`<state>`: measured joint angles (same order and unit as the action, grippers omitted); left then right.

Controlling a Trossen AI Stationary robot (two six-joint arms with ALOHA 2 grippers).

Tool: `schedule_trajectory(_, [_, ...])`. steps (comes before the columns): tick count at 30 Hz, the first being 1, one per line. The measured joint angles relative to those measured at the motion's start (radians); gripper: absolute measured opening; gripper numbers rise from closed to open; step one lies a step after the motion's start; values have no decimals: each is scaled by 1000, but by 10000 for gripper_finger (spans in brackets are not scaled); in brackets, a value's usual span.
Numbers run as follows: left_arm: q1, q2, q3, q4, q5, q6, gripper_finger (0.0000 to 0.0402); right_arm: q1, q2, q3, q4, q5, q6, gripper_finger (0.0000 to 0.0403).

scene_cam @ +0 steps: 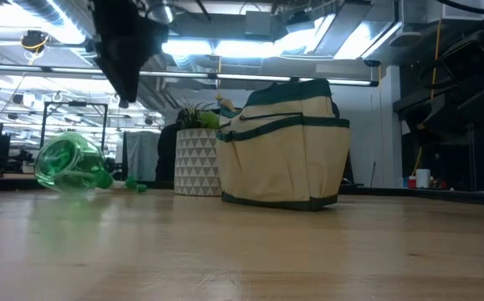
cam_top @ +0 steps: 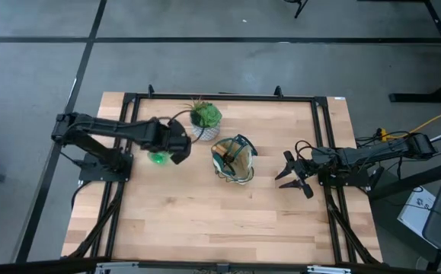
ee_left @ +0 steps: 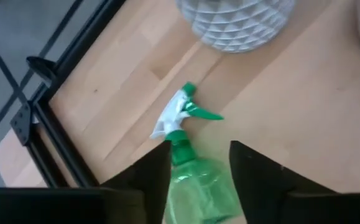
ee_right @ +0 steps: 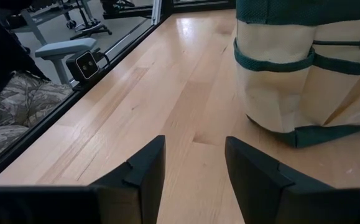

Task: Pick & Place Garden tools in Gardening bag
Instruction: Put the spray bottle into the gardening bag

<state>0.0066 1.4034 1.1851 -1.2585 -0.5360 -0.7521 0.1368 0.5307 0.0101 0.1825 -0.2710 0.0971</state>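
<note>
A light wooden bench (cam_top: 205, 221) in a black frame stands on grey floor (cam_top: 205, 68) crossed by dark lines. Long ceiling lights (scene_cam: 225, 46) glow overhead.

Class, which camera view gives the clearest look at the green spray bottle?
The left wrist view: the spray bottle lies on its side between the left gripper's open fingers, trigger head plain. The low view shows its body; the high view only a green patch; the right wrist view none.

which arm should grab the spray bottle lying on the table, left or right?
Left. The left gripper is open right over the spray bottle, fingers either side of its neck in the left wrist view. The right gripper waits open on the far side of the gardening bag, so it would have to reach past it.
</note>
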Motion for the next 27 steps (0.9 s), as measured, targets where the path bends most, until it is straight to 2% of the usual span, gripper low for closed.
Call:
schedule_trajectory(5, [135, 4, -23, 39, 71, 124, 196, 0, 0, 0, -4, 0, 0, 169])
schedule_trajectory(11, [288, -22, -174, 124, 242, 198, 223, 0, 0, 0, -6, -1, 0, 169])
schedule_trajectory(19, [516, -36, -349, 372, 492, 316, 233, 0, 0, 0, -6, -1, 0, 169])
schedule_trajectory(24, [611, -32, -410, 357, 528, 337, 231, 0, 0, 0, -6, -1, 0, 169])
schedule_trajectory(27, [625, -32, -462, 392, 619, 345, 233, 0, 0, 0, -6, -1, 0, 169])
